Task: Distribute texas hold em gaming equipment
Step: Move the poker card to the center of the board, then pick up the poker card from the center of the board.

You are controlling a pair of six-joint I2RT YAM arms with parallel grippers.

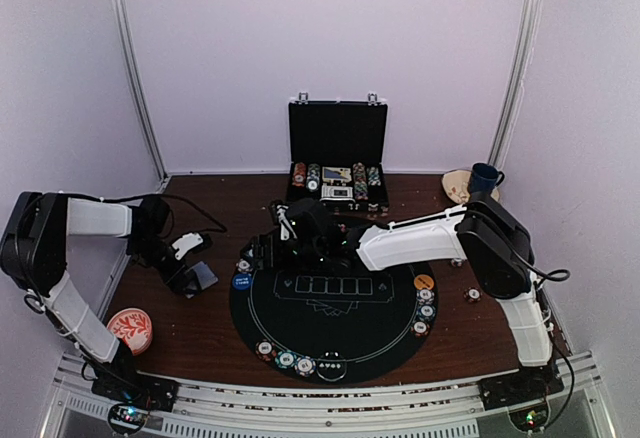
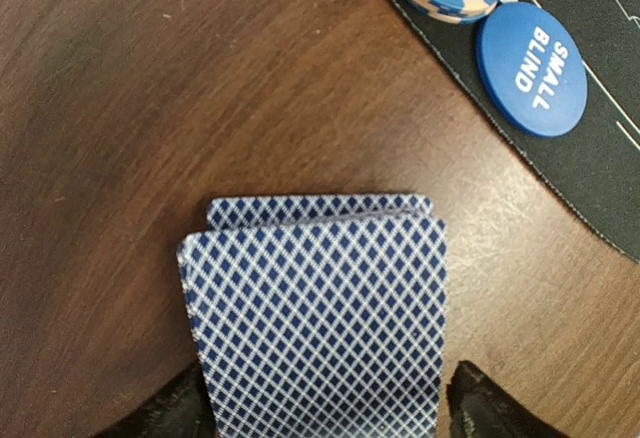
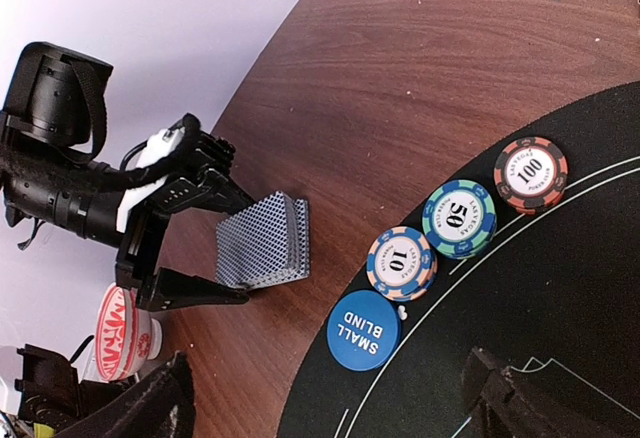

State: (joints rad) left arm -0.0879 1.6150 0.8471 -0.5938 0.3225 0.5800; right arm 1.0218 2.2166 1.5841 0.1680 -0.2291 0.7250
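I work on a dark brown wooden table (image 1: 200,333) inside pale walls, with a round black felt mat (image 1: 330,323) at its middle. From above, my right arm lies across the mat's far left rim and covers what sits there. My right wrist view shows it: a blue Small Blind button (image 3: 363,330), then a 10 chip (image 3: 401,263), a 50 chip (image 3: 459,218) and a 100 chip (image 3: 530,174) in a row along the edge. My right claw (image 3: 325,363) hangs over them, fingers wide apart, holding nothing. My left claw (image 3: 245,248) stands spread to either side of the blue-backed deck of cards (image 2: 320,318), which lies on bare wood just left of the mat. Whether the fingers touch it I cannot tell. An open black briefcase (image 1: 337,133) stands at the far edge, a red-and-white dish (image 1: 131,328) near left, and a blue mug (image 1: 485,178) far right.
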